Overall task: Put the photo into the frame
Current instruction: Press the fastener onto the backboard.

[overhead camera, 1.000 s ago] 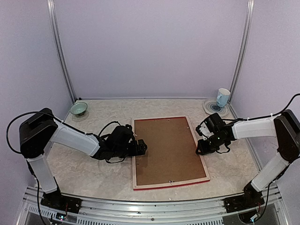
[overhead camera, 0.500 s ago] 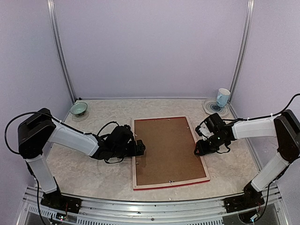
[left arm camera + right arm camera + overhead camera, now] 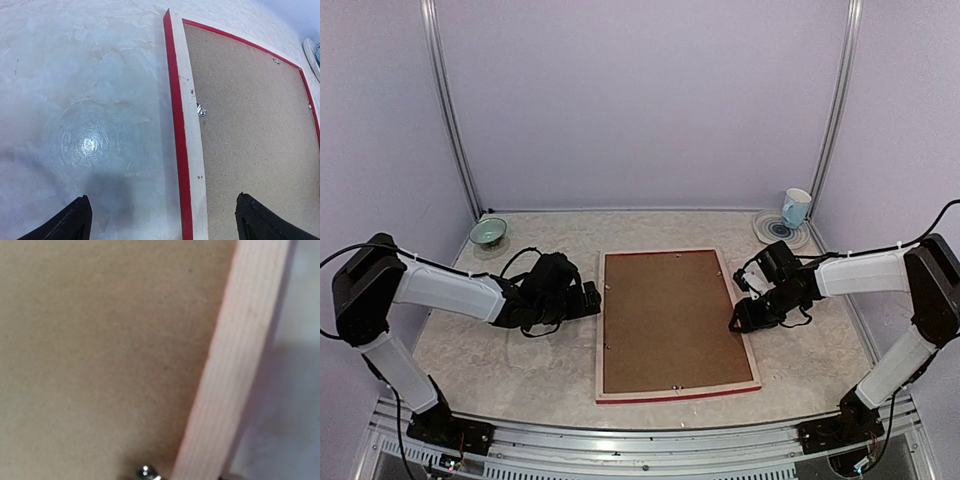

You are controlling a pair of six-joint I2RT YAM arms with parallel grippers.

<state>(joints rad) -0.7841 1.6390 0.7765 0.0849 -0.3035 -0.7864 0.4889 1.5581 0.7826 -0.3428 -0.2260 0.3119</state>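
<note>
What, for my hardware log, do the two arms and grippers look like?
The left arm and right arm have white tubular links, black joint housings and loose looping black cables. The left gripper and right gripper are black.

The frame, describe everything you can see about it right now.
The frame lies flat and face down on the table, long sides running away from the arms. Its back rim looks like pale wood, and its outer edge is thin red. A brown backing board fills the opening, with small metal tabs at its border. The right gripper is low at the right rim; whether it touches is unclear. The left gripper, open, is at the left rim, not gripping it.
</note>
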